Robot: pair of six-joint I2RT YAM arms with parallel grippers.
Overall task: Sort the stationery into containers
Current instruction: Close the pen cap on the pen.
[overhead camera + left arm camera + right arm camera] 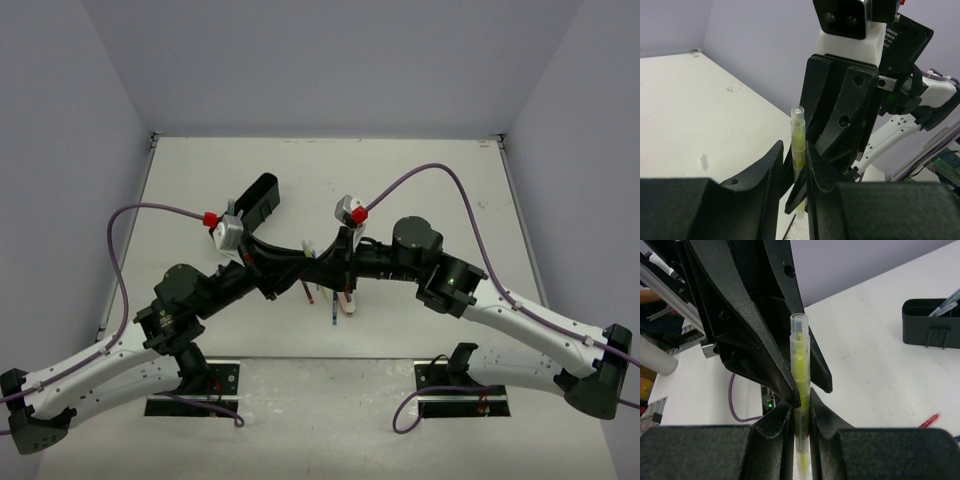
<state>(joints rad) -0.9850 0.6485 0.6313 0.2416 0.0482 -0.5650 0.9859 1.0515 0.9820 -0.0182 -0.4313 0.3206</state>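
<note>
Right wrist view shows the right gripper [801,412] clamped on the lower barrel of a yellow highlighter [800,370], which stands upright with its clear cap uppermost. The highlighter is off the table [450,200], held in the air between the two arms where they meet at mid-table.

Left wrist view shows the left gripper [796,165] with its fingers either side of the same barrel. They stand slightly apart, and a dark gap is visible on one side. I judge that this gripper is not clamping.

The black organiser tray [258,200] lies on the left half of the table, well apart from the meeting point. At least two pens already stand in it. Loose pens [335,305] lie just below the grippers, and a red pen [929,421] lies near them.

Step in hand, as judged: passing the highlighter from one arm to the other.

Risks noted:
- The four fingers are crowded tightly together. If either arm pulls away at an angle, a finger could catch the barrel and twist it in the right gripper's hold.
- The grip sits low on a smooth, round barrel with most of the length above it. A knock could tip the highlighter or make it slide.
- A dropped highlighter would fall among the loose pens and scatter them.
- The tray is on the left arm's side, so reaching it with the right arm is a long stretch.
</note>
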